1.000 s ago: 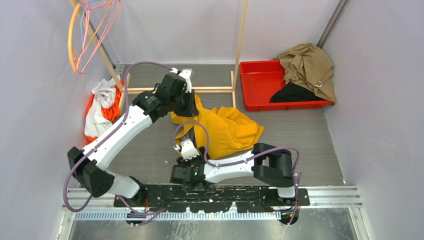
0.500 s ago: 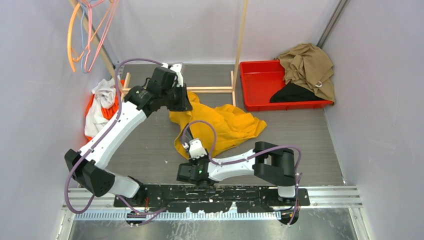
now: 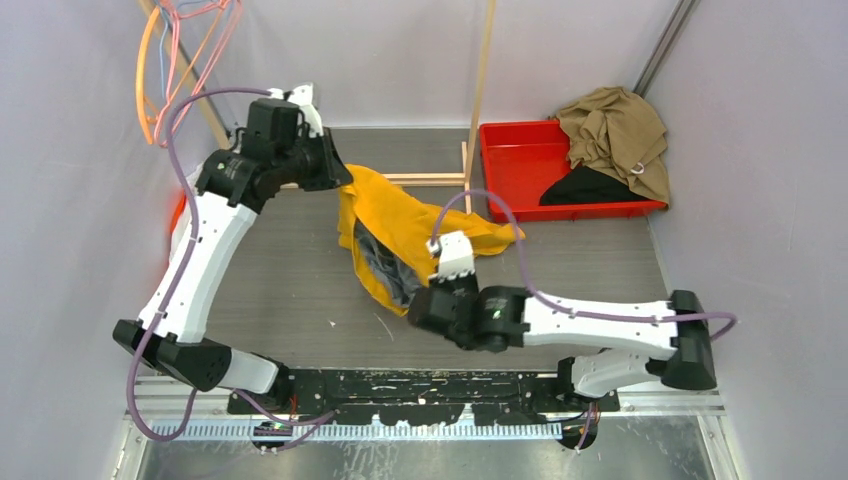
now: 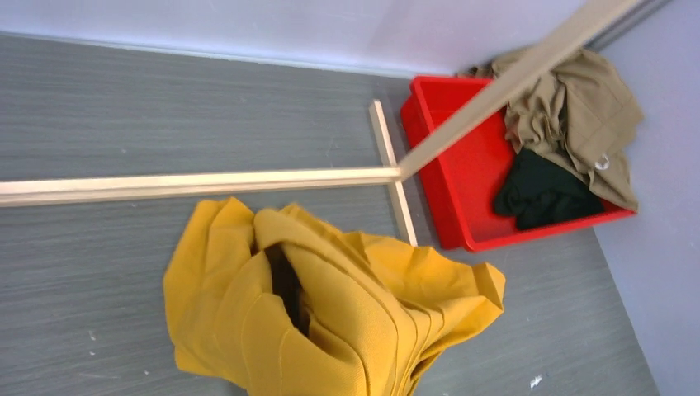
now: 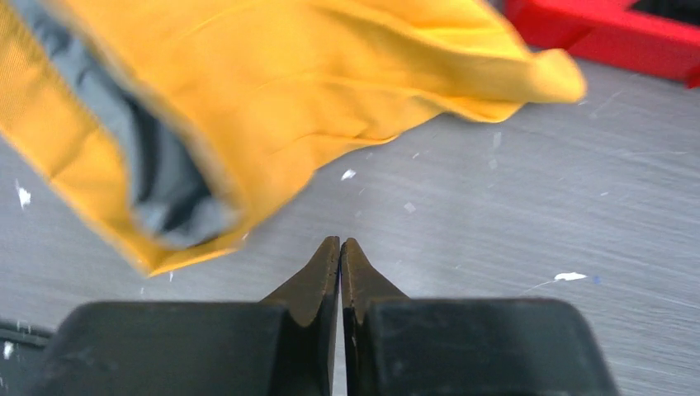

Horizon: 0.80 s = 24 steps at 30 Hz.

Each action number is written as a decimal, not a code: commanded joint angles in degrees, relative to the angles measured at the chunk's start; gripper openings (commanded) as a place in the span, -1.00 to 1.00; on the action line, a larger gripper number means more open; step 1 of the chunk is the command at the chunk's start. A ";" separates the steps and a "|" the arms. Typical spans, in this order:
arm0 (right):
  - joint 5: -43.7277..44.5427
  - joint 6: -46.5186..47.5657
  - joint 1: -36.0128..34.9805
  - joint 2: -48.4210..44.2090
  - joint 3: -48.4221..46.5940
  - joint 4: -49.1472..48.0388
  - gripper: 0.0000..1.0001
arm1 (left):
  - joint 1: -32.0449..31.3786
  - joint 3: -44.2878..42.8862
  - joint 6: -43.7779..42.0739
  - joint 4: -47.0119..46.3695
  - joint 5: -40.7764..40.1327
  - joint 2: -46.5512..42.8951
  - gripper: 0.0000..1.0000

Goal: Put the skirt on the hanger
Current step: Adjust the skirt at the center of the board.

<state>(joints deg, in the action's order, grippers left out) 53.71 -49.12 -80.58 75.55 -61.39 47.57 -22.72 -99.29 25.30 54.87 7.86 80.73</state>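
Overhead from behind, wrists close; skirt (image 3: 392, 218) in left gripper

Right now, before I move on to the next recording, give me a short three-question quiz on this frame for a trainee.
1. True or false: the right arm's jaws are shut on the yellow skirt.
2. Where does the tan garment lie? A) in and over the red bin B) on a hanger C) on the bare tabletop
3. What colour is the skirt's lining?

Key
1. False: the jaws are shut on nothing, clear of the fabric.
2. A
3. Grey
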 commanded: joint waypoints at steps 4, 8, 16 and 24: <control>-7.85 22.73 19.45 -7.56 -12.03 -2.03 -0.98 | 7.42 -11.57 -1.02 2.12 3.44 -0.85 -0.90; -18.32 32.50 29.11 0.59 -24.17 -4.87 -0.98 | 12.65 -17.34 1.02 1.58 7.59 2.74 -0.90; -30.09 31.34 23.35 6.31 -21.15 -12.16 0.15 | 13.76 -17.50 1.21 2.59 11.05 3.13 -0.92; -30.34 28.52 13.30 7.68 -14.99 -25.20 0.23 | 13.20 -20.74 3.10 3.73 20.58 2.26 -0.90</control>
<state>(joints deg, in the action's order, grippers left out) 24.62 -19.66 -63.75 84.01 -75.37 32.71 -8.95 -114.85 26.83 62.02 20.23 86.54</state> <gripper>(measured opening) 0.601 0.132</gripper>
